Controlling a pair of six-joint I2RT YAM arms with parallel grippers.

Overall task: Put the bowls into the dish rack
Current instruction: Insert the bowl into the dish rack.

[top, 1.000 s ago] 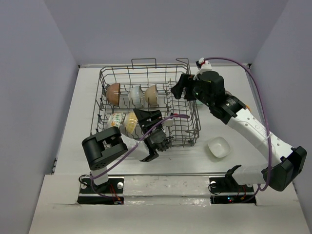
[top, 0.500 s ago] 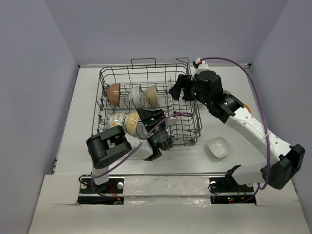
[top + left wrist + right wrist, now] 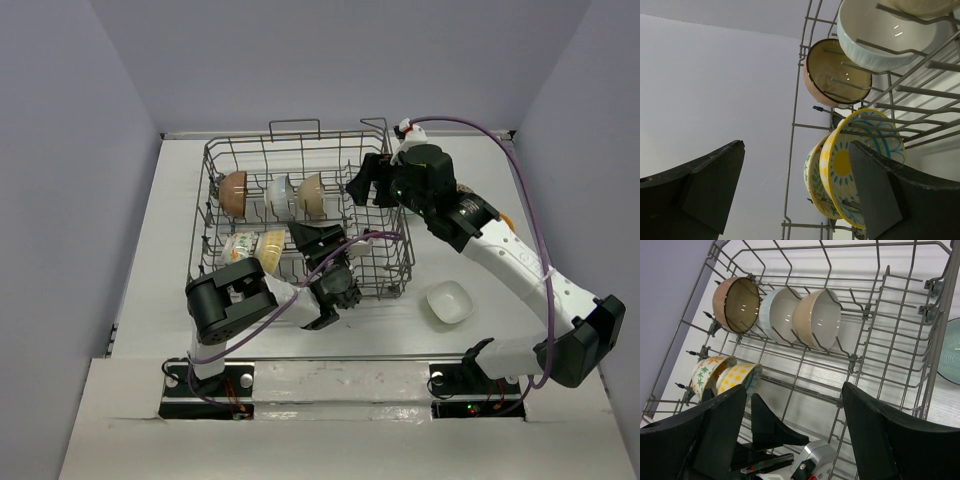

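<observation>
The dish rack (image 3: 297, 139) stands mid-table. Its back row holds a brown bowl (image 3: 233, 192), a pale teal one (image 3: 280, 195) and a beige one (image 3: 311, 195). A leaf-patterned bowl (image 3: 240, 245) and a yellow patterned bowl (image 3: 268, 248) stand on edge in the front row. A squarish white bowl (image 3: 448, 302) lies on the table right of the rack. My left gripper (image 3: 318, 241) is open and empty inside the rack's near side, just right of the yellow bowl (image 3: 850, 170). My right gripper (image 3: 366, 180) hangs open and empty over the rack's right part (image 3: 867, 310).
A teal ribbed bowl (image 3: 951, 352) lies outside the rack's right wall, mostly hidden by the right arm in the top view. The rack's tall grid sides and upright tines surround the left gripper's fingers (image 3: 771, 424). Purple walls close in the table.
The left arm has shifted a little to the right along the rack's near side. The right gripper edged slightly left. Both stay open and no bowl has moved.
</observation>
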